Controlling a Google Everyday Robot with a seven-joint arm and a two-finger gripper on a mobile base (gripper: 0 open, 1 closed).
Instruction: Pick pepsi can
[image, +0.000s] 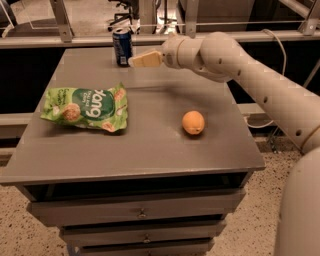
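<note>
The pepsi can is dark blue with a silver top. It stands upright near the far edge of the grey table, left of centre. My gripper reaches in from the right on a white arm. Its cream-coloured tip sits just right of the can's lower half and a little nearer to me, above the table. I cannot see that it touches the can. It holds nothing that I can see.
A green snack bag lies on the left of the table. An orange sits at centre right. Drawers run below the front edge. A rail runs behind the table.
</note>
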